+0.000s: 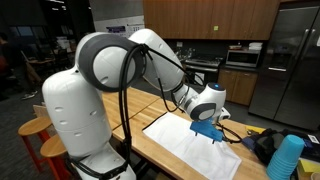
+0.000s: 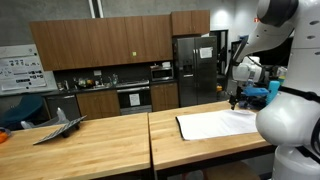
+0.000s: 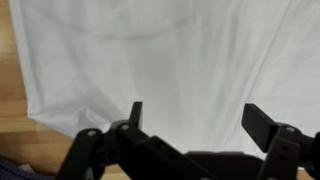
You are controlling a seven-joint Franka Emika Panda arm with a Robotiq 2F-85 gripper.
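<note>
A white cloth (image 3: 150, 60) lies spread flat on the wooden table; it shows in both exterior views (image 1: 195, 145) (image 2: 215, 124). My gripper (image 3: 197, 118) hangs just above the cloth with its two black fingers wide apart and nothing between them. In an exterior view the gripper (image 1: 207, 128) is over the cloth's far edge, with blue parts at its fingers. In the other exterior view the gripper (image 2: 238, 98) is at the cloth's far right end, partly hidden by the arm.
A stack of blue cups (image 1: 286, 158) and dark items stand at the table's right end. Orange stools (image 1: 35, 127) stand beside the table. A grey folded object (image 2: 58, 127) lies on the left table. Kitchen cabinets and a fridge (image 2: 195, 70) stand behind.
</note>
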